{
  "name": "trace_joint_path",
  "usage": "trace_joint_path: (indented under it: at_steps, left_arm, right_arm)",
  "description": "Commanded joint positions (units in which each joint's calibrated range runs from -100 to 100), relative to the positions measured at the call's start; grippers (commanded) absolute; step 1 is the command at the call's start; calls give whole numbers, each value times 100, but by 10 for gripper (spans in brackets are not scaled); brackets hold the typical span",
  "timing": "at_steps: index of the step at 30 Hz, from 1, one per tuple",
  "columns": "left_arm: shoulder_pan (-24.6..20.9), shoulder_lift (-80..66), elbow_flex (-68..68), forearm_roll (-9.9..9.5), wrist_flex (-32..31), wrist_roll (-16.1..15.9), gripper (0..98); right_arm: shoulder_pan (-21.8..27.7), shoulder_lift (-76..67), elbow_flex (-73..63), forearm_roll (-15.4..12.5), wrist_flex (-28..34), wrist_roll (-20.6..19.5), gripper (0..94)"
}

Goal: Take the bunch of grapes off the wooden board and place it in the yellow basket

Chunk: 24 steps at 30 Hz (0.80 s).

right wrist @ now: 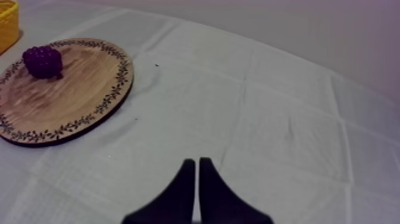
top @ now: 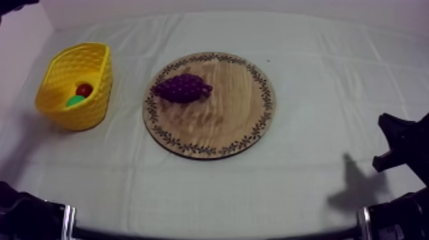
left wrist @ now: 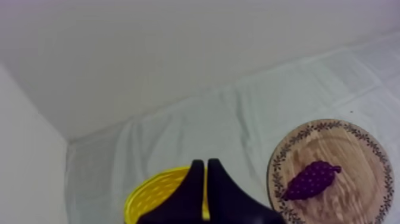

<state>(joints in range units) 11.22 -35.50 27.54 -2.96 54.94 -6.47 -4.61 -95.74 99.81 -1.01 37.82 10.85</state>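
The bunch of grapes (top: 183, 88) lies on the wooden board (top: 220, 124), on the side of it nearest the yellow basket (top: 92, 108). The left gripper (left wrist: 206, 162) and the right gripper (right wrist: 197, 161) both have their fingers pressed together, holding nothing, away from the board. I judge the picking is not yet begun. Next, one gripper must spread and descend over the grapes.
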Motion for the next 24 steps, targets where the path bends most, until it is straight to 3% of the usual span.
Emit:
trace_joint_path:
  at_steps: [1, 6, 14, 24]
  left_arm:
    - [268, 504, -570, -114, 240, 9, 0]
    - [655, 1158, -1063, -311, 687, -84, 0]
    - [1090, 2112, -1780, -411, 1550, -153, 0]
    - [1476, 3243, -2189, -584, 1957, -229, 0]
  right_arm:
    - [2, -1, -3, 1, 0, 6, 4]
    - [2, -1, -3, 1, 0, 6, 4]
    - [2, -1, -3, 1, 0, 6, 4]
    - [2, -1, -3, 1, 0, 6, 4]
